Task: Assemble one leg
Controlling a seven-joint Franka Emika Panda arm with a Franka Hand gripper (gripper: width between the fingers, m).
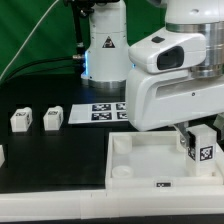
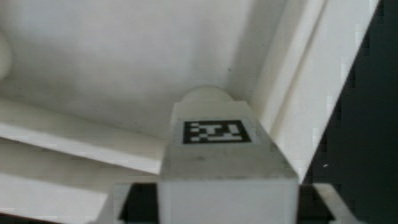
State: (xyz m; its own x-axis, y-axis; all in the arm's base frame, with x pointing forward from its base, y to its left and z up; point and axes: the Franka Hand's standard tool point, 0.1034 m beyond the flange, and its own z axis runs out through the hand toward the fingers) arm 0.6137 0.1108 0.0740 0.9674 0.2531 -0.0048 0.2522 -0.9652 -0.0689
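Note:
My gripper (image 1: 201,140) is shut on a leg (image 1: 203,146), a small white block with a black-and-white tag, and holds it upright over the near right corner of the large white tray (image 1: 130,172). In the wrist view the leg (image 2: 217,150) fills the middle, its tagged face toward the camera, its tip close to the tray's raised rim (image 2: 294,70). Dark finger pads (image 2: 146,200) press on both sides of it. I cannot tell whether the leg touches the tray. Two more legs (image 1: 21,120) (image 1: 53,117) lie on the black table at the exterior view's left.
The marker board (image 1: 106,110) lies flat behind the tray. Another white part (image 1: 2,155) shows at the left edge. The robot base (image 1: 105,45) stands at the back. A green curtain hangs behind it.

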